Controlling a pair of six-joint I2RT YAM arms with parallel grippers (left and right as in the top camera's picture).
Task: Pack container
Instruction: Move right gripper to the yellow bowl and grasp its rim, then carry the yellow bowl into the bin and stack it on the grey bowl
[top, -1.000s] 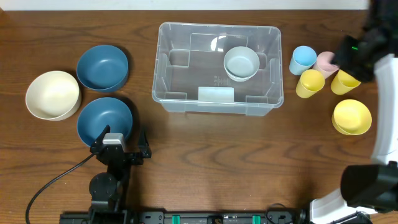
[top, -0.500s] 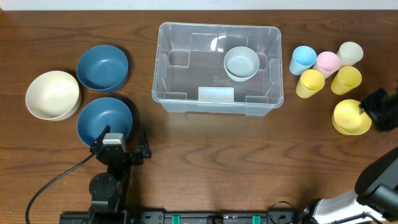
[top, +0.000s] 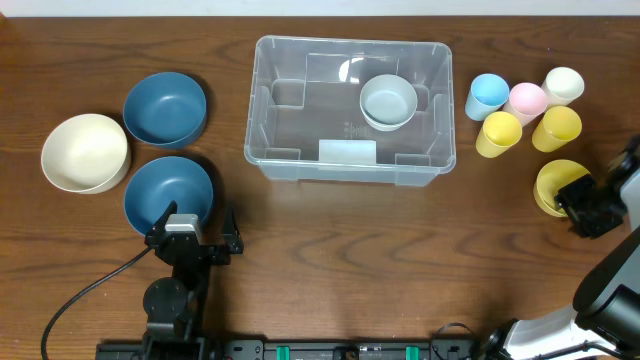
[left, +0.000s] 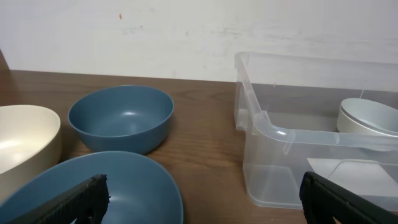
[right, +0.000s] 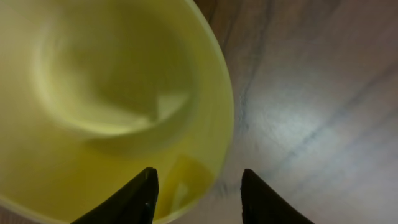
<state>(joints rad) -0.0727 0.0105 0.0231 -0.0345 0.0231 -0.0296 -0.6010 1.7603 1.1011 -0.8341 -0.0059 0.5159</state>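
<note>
**First speaker:** Why does the right gripper (top: 583, 207) sit at the yellow bowl (top: 553, 180)?

**Second speaker:** It appears to be lining up to lift that bowl by its rim. In the right wrist view one finger hangs over the bowl's inside and the other over bare table (top: 350, 235); the jaws stand apart astride the rim, clamping nothing yet.

**First speaker:** And the left gripper (top: 197, 224)?

**Second speaker:** It rests near the table's front edge, over the near rim of a blue bowl (top: 165, 190); its jaws are spread wide and hold nothing; it seems parked out of the way.

**First speaker:** Where is the container (top: 350, 41)?

**Second speaker:** It lies at the middle of the table towards the back, well apart from the right gripper. It is to that gripper's left and farther back, beyond a cluster of cups (top: 527, 100); a pale grey bowl (top: 388, 100) already sits in its right half.
</note>
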